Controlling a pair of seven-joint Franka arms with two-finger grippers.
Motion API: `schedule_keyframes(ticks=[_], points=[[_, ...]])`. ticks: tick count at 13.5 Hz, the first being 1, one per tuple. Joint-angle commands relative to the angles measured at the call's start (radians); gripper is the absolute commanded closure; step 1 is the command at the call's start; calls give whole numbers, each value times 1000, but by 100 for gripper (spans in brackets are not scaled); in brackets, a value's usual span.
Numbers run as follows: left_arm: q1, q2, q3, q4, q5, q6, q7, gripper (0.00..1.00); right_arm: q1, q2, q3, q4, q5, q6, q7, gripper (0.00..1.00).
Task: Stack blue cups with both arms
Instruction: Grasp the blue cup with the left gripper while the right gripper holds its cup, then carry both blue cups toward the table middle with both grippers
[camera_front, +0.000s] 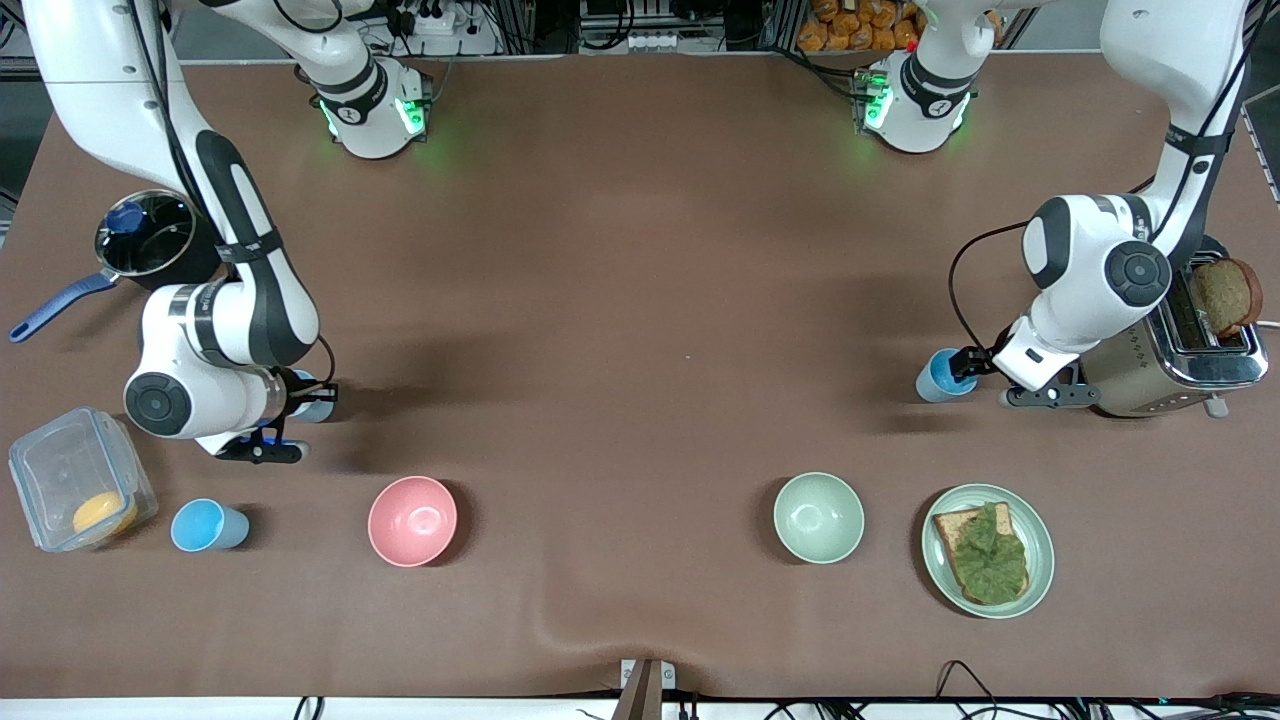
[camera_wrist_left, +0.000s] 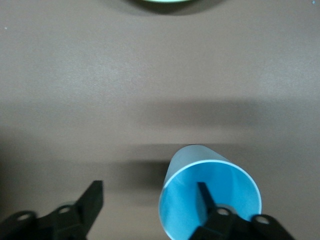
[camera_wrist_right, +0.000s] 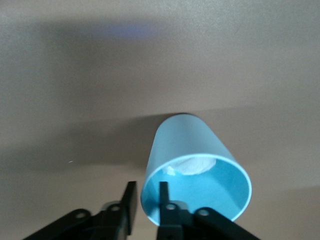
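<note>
A blue cup (camera_front: 938, 378) with a sky-blue inside stands upright beside the toaster, at the left arm's end of the table. My left gripper (camera_front: 968, 368) is open across its rim: in the left wrist view (camera_wrist_left: 147, 192) one finger (camera_wrist_left: 202, 200) is inside the cup (camera_wrist_left: 210, 200) and the other stays well outside. My right gripper (camera_front: 305, 398) has its fingers close together on the wall of a paler blue cup (camera_wrist_right: 195, 170) with a small white patch inside, one finger (camera_wrist_right: 164, 197) inside it. That cup (camera_front: 318, 405) is mostly hidden in the front view. A third blue cup (camera_front: 208, 525) stands alone beside the clear box.
A pot (camera_front: 150, 235) with a blue handle and a clear lidded box (camera_front: 75, 480) sit at the right arm's end. A pink bowl (camera_front: 412, 520), a green bowl (camera_front: 818, 517) and a plate of toast (camera_front: 988, 548) lie nearer the camera. The toaster (camera_front: 1180, 350) holds bread.
</note>
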Motion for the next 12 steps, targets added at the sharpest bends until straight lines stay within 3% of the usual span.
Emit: schedule_keyframes(ticks=[1, 2, 6, 9, 12], points=[[-34, 5, -6, -2, 10, 8, -16, 92, 12, 4, -2, 36, -4, -10, -7, 100], [-43, 5, -6, 1, 10, 5, -36, 100, 15, 4, -2, 36, -4, -10, -7, 100], [-42, -23, -6, 27, 10, -43, -44, 100, 111, 2, 5, 111, 16, -117, 45, 100], [-43, -58, -8, 162, 9, -272, -40, 100, 203, 4, 11, 151, 138, -134, 204, 100], [-43, -107, -38, 288, 7, -443, -44, 100, 330, 39, 11, 211, 203, -125, 417, 100]])
